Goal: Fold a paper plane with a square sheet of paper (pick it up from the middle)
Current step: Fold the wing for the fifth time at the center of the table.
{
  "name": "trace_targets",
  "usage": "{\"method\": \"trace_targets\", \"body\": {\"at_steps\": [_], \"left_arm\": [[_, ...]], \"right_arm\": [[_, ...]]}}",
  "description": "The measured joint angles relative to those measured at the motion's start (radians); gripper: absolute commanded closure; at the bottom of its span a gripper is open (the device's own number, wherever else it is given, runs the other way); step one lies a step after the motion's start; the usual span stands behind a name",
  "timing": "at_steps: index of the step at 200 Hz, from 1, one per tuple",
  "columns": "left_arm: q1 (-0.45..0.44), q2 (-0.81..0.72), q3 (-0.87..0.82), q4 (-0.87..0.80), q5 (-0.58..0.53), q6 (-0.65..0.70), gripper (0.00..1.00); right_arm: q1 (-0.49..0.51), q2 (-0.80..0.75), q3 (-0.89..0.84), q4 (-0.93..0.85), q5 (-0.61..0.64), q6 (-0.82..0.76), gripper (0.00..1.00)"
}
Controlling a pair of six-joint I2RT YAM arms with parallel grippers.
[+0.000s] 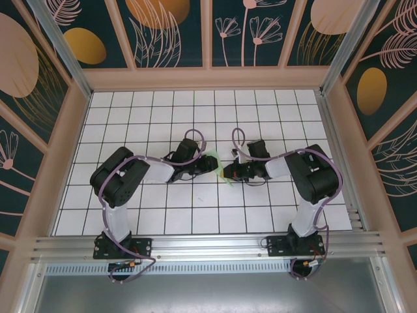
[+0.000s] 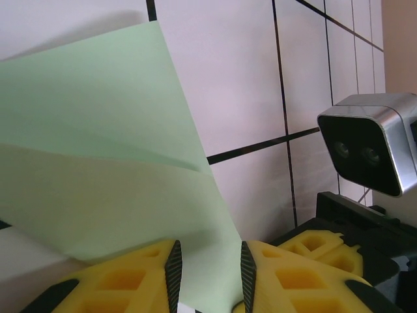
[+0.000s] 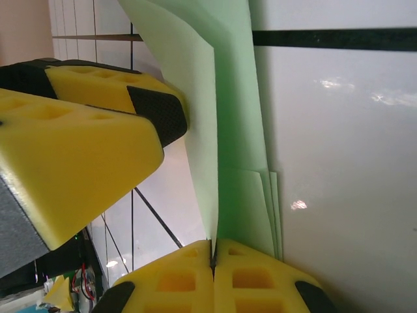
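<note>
Mid-table, btwn the claws: part-folded paper held on edge. Pinching it tight w/ fully closed R claw; part-open L claw beside it, both fingers on one side. Mid-fold, prob. Next: open R, then press crease flat w/o tearing.

Bright, even light is noted throughout. Small glare spots are seen on the white table right of the paper; close-ups around it are slightly soft.
</note>
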Motion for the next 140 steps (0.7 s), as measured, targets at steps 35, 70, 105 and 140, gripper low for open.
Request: {"method": "trace_targets", "body": {"at_steps": [35, 70, 105, 140], "left_arm": [[-0.003, 0.002, 0.022, -0.043, -0.016, 0.008, 0.67], [-0.007, 0.008, 0.061, -0.114, -0.035, 0.006, 0.66], [-0.01, 0.017, 0.108, -0.201, -0.049, -0.006, 0.67], [-0.015, 0.023, 0.137, -0.255, -0.07, -0.009, 0.67]], "right_arm": [[-0.001, 0.0, 0.005, -0.009, -0.002, 0.0, 1.0], [-0.001, -0.002, 0.006, -0.014, -0.001, -0.001, 0.97], [0.005, -0.013, 0.019, -0.04, 0.017, -0.004, 0.89], [0.006, -0.029, 0.044, -0.077, 0.038, -0.015, 0.81]]}}
